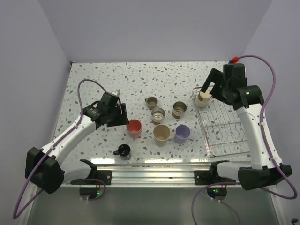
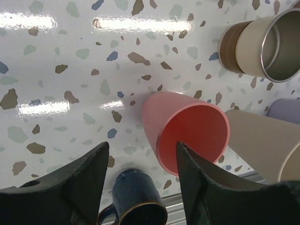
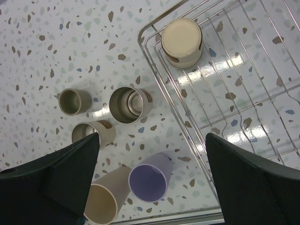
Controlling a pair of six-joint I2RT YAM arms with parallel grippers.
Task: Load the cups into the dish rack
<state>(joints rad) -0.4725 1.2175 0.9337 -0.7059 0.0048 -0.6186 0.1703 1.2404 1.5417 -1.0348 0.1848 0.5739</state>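
A red-pink cup (image 1: 134, 127) (image 2: 192, 131) stands on the speckled table. My left gripper (image 1: 121, 116) (image 2: 143, 146) is open and straddles its left wall, one finger over the mouth and one outside. Beside it are a dark blue mug (image 1: 123, 151) (image 2: 136, 201), a tan cup (image 1: 161, 134) (image 3: 105, 199), a lavender cup (image 1: 182, 133) (image 3: 150, 178) and three steel cups (image 1: 158, 115) (image 3: 129, 104). The wire dish rack (image 1: 225, 140) (image 3: 187, 112) lies at the right, with one tan cup (image 1: 203, 98) (image 3: 182, 42) upside down in its far left corner. My right gripper (image 1: 206, 91) (image 3: 150, 140) hangs open above that corner, holding nothing.
A metal rail (image 1: 150, 171) runs along the table's near edge, just in front of the dark blue mug. White walls close in the table on the left, back and right. The rack's rows of upright wire prongs (image 1: 225, 131) fill its middle.
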